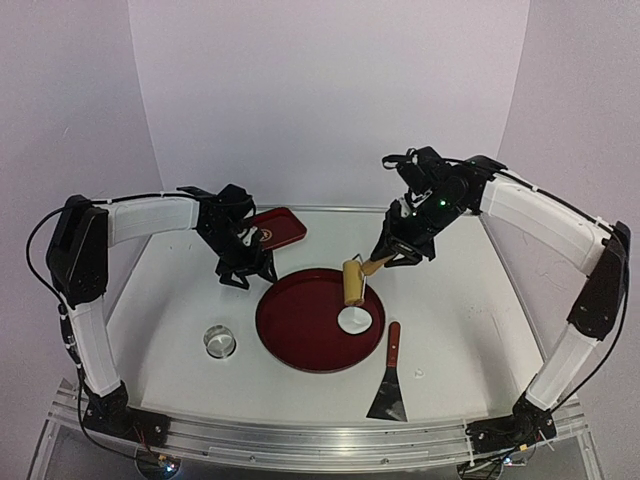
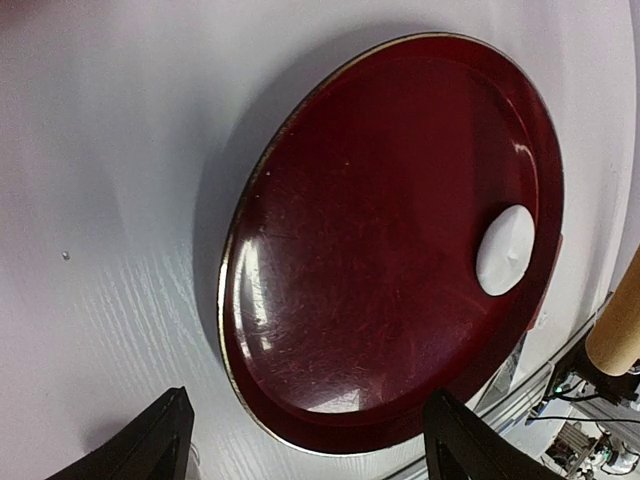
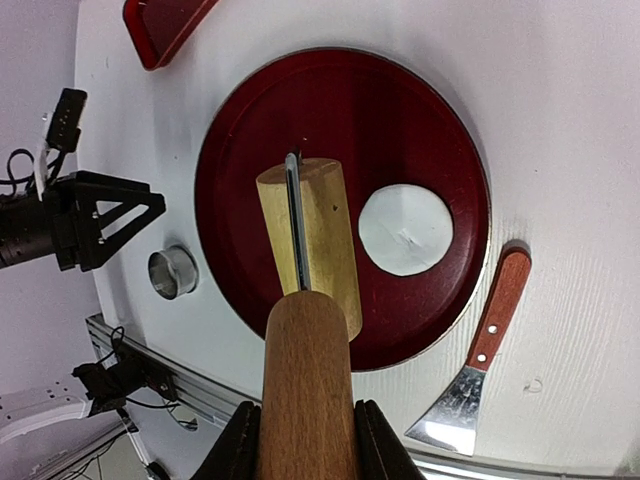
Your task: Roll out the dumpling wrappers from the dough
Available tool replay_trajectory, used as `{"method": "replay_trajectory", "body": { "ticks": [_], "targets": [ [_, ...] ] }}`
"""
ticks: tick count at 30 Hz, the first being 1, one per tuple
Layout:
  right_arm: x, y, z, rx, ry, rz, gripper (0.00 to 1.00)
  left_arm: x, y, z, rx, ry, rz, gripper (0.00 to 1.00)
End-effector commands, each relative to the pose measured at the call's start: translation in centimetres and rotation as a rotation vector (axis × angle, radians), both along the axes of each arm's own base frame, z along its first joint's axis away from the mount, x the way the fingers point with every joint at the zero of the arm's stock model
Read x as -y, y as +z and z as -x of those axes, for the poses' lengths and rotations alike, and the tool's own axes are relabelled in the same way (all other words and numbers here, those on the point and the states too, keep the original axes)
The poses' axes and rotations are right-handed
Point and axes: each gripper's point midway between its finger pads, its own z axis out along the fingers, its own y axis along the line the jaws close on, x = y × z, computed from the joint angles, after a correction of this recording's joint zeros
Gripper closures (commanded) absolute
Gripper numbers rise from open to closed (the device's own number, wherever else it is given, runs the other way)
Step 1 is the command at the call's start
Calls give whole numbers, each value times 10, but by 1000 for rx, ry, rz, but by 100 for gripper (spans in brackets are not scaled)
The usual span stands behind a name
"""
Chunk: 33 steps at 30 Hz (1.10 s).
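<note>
Flat round white dough point(image 3: 405, 229) on red tray point(image 3: 240, 150)

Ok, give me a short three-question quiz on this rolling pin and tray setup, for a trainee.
1. True or false: the right end effector grips the rolling pin by its handle.
2. What lies on the round red tray? A) a spoon B) a white disc C) a knife
3. Name the tool lying just right of that tray.
Key: 1 true; 2 B; 3 the scraper.
</note>
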Motion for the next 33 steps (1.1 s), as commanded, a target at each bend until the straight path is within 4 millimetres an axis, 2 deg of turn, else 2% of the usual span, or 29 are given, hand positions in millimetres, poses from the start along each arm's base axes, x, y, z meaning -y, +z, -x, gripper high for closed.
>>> {"method": "replay_trajectory", "body": {
  "ticks": [1, 7, 18, 25, 33],
  "targets": [
    [5, -16, -5, -13, 22, 90, 100, -2, -9, -3, 20, -30, -27, 24],
    [7, -40, -5, -70, 48, 159, 100, 8, -26, 0, -10, -63, -42, 38],
    [19, -78, -3, -127, 93, 280, 100, 13, -51, 5, -52, -76, -95, 55],
    [18, -99, -12, -138, 140, 326, 100, 15, -66, 8, -72, -96, -142, 75],
    [23, -122, -13, -188, 167, 351, 100, 15, -73, 9, -91, -95, -179, 84]
  ]
}}
